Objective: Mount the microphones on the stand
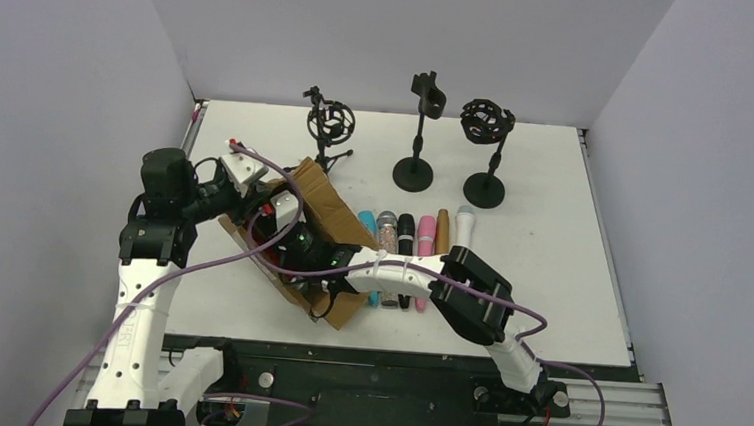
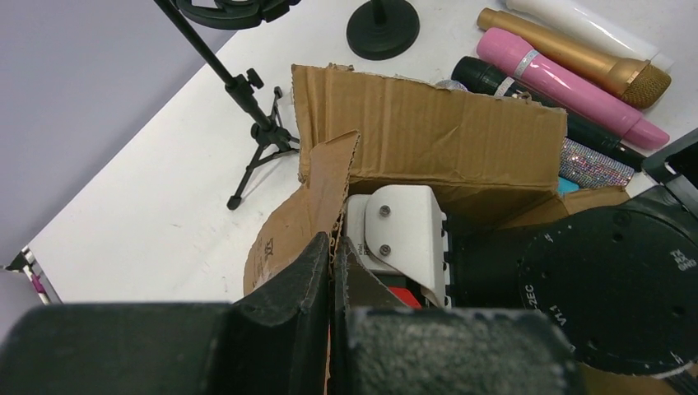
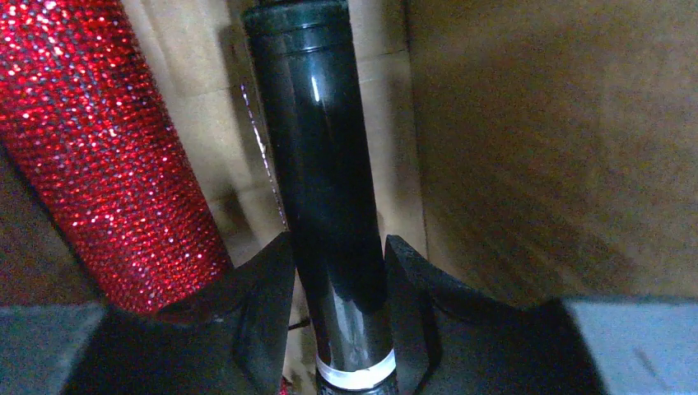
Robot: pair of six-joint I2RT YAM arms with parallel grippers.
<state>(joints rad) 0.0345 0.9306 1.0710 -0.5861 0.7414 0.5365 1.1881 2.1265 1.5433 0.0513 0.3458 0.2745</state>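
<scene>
Right wrist view: right gripper (image 3: 336,255) is part open around the black microphone (image 3: 317,123) — left gripper (image 2: 332,259) pinches the box flap (image 2: 319,185)

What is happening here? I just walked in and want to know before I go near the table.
The left gripper is shut on a flap of the cardboard box. The right gripper reaches inside the box, its fingers part open on either side of a black microphone that lies beside a red glittery microphone. A row of microphones lies on the table, and the three stands at the back hold nothing yet.
</scene>
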